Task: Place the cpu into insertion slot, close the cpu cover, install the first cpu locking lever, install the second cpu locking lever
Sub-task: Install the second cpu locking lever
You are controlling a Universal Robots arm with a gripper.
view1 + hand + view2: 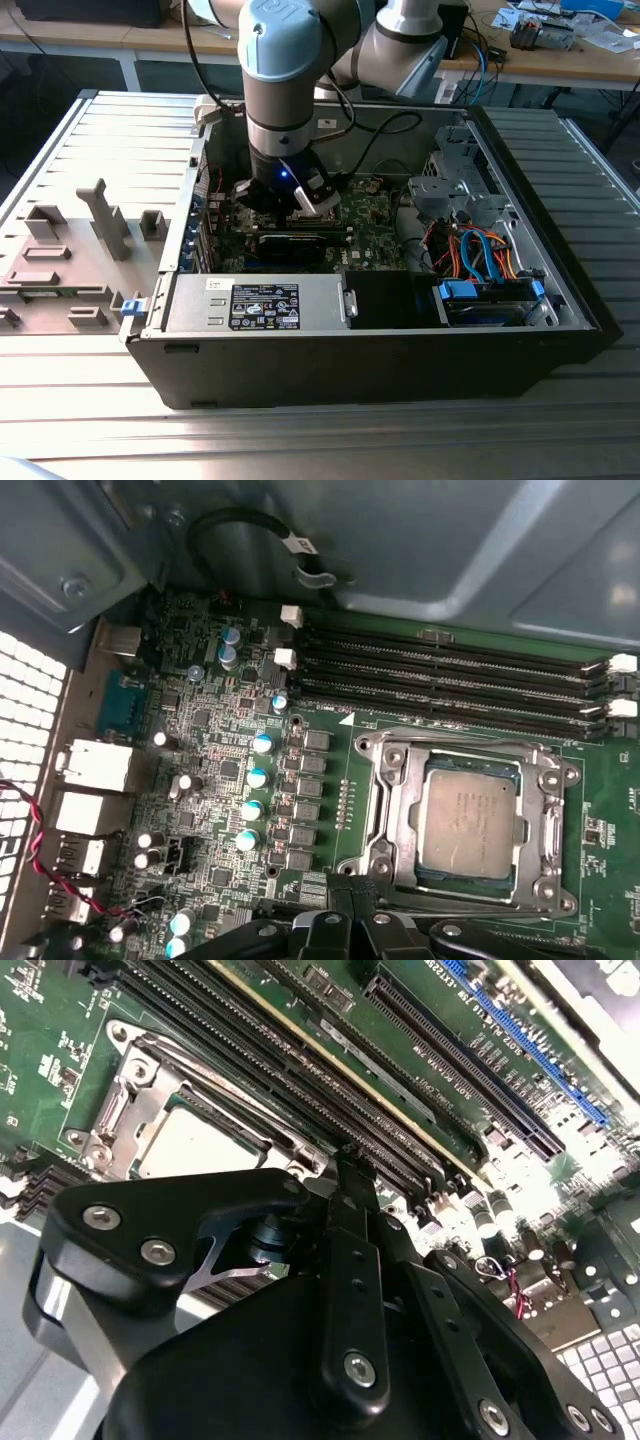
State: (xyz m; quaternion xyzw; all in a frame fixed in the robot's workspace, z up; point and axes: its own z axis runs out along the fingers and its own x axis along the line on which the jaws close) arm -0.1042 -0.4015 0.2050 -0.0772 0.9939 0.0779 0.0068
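cpu (470, 820) sits in insertion slot (385, 825), cover (550, 780) down; gripper (350, 895) pinched together, empty.

Matt silver metal cpu (470, 820); shiny metal cpu cover (385, 810).

We see a silver-grey arm (285, 95) with pale blue joint caps, a small blue light at our wrist, a black gripper (345, 1175) of jointed links, silver screws.

The cpu (470, 820) sits in the insertion slot (375, 810), the cpu cover (548, 825) framing it, memory slots (450, 680) just beside.
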